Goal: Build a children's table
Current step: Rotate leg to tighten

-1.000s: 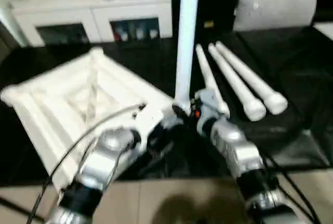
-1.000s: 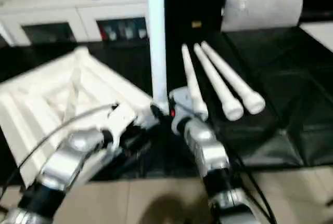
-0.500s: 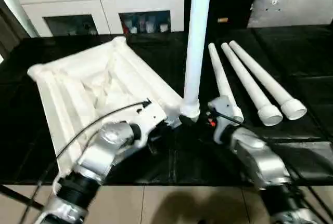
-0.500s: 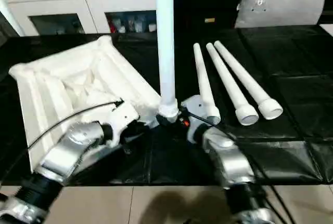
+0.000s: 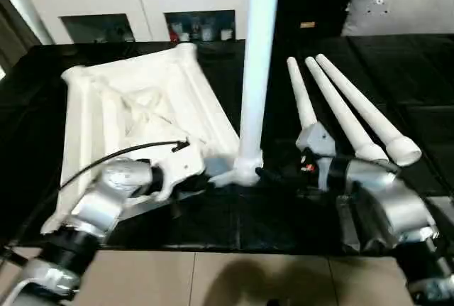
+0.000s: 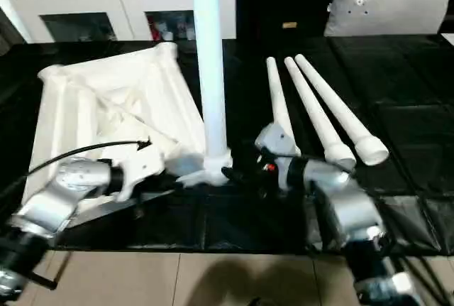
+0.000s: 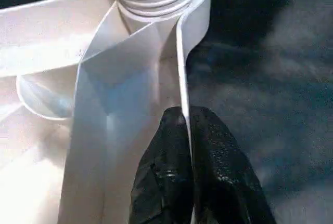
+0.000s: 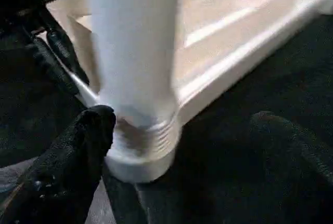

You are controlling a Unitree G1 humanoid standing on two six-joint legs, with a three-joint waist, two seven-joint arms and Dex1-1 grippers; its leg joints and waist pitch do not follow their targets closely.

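— End effectors first: what do we see on our left?

— Our left end effector (image 7: 186, 130) is pinched tight on a thin rib of the white tabletop (image 5: 135, 107), right beside the corner socket. Both black fingers (image 7: 161, 182) press the rib from either side.

— And on our right?

— Our right end effector (image 8: 177, 146) stands wide apart around the foot of the upright leg (image 5: 257, 57). One finger (image 8: 78, 146) sits just beside the threaded end, perhaps touching it; the other finger (image 8: 291, 141) is well clear, so we hold nothing there.

— Where does the tabletop lie?

— It rests upside down on the black mat (image 5: 298, 214), ribs up, to our left. The upright leg stands in its near corner socket (image 6: 213, 171).

— And the remaining legs?

— We see three spare legs (image 6: 323, 118) lying side by side on the mat to the right, with a grey cushion (image 6: 390, 4) behind them.
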